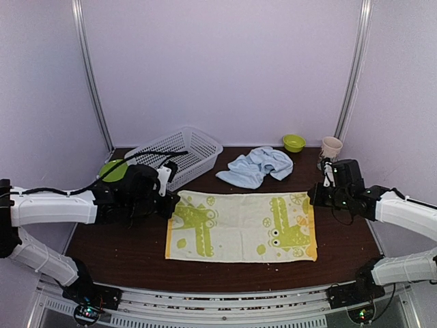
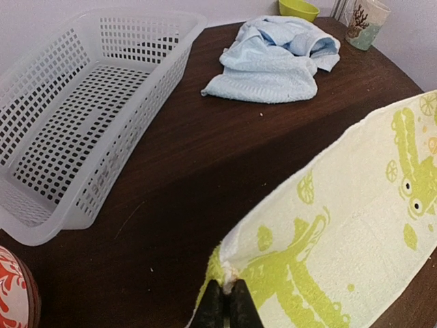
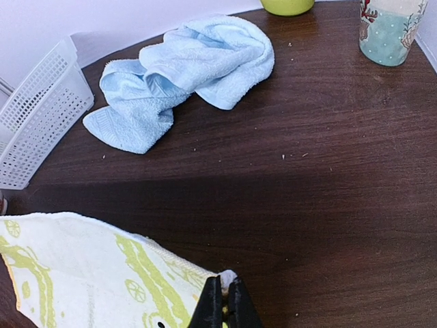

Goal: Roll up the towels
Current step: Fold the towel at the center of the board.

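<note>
Your left gripper (image 2: 225, 302) is pressed together on a corner of the green-and-yellow printed towel (image 1: 239, 225), and your right gripper (image 3: 224, 302) is pinched onto another corner the same way. In the top view these are the towel's upper-left and upper-right corners. The towel is stretched out in the middle of that frame, its far edge held up above the dark table (image 1: 123, 249) between the two arms.

The pale blue towel (image 1: 256, 167) sits crumpled in the upper middle, well apart from both grippers. The white mesh basket (image 1: 198, 145) is to its left, and a green bowl (image 1: 294, 142) and a cup (image 1: 331, 146) are to its right.

Expect the printed towel to be light, thin and limp. It will likely sag between your two holds and slide easily on the smooth wood, so the roll may skew if one side leads. Corner grips suit it, since they keep the edge taut and straight. The blue towel looks thicker and fluffier. You would probably need to take it by a hem corner and spread it before rolling.
</note>
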Controlling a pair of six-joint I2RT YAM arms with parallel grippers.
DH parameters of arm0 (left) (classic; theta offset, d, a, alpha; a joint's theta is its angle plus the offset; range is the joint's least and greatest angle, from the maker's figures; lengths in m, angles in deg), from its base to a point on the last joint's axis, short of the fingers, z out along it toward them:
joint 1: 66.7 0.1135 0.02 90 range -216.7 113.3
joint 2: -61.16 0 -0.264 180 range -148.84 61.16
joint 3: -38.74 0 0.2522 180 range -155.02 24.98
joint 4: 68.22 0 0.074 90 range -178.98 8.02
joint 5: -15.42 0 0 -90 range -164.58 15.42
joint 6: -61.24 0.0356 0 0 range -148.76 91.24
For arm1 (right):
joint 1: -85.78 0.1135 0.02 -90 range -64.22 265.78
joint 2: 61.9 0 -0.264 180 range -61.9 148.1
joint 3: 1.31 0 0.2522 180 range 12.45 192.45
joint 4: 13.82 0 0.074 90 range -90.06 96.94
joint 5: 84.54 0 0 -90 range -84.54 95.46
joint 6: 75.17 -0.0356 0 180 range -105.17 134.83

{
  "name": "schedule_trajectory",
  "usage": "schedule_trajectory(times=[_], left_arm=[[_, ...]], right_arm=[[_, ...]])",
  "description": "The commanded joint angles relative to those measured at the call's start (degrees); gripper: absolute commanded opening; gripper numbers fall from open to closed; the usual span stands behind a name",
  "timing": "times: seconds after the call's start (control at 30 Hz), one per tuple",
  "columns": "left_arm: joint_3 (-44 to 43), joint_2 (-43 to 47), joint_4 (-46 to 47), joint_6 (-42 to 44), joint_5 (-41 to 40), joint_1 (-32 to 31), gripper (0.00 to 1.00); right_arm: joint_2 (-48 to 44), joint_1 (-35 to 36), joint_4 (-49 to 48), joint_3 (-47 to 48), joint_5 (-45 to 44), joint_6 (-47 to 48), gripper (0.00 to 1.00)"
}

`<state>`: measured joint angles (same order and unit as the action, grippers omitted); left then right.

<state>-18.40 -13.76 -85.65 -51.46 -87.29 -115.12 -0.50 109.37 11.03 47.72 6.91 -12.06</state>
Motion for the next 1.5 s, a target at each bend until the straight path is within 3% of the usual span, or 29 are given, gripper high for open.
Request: schedule_trajectory(times=[0.0,0.4,0.73,1.1,1.47], left_arm=[[3.8,1.8,6.8,-1.7,1.0,0.3,0.00],[11.1,6.9,8.7,-1.5,6.6,0.3,0.00],[15.8,12.1,7.4,-2.4,12.2,0.2,0.00],[20.9,19.7,4.2,-4.5,12.7,-0.1,0.00],[22.2,18.1,4.9,-5.1,13.8,-0.2,0.00]], right_arm=[[-0.7,0.2,-0.9,0.5,1.1,0.8,0.00],[-11.9,0.8,0.6,-10.1,5.2,-4.6,0.00],[-17.9,1.1,4.4,-12.7,8.5,-6.3,0.00],[-24.5,1.9,10.3,-13.1,13.4,-6.2,0.00],[-26.9,3.3,11.2,-16.4,14.1,-7.8,0.00]])
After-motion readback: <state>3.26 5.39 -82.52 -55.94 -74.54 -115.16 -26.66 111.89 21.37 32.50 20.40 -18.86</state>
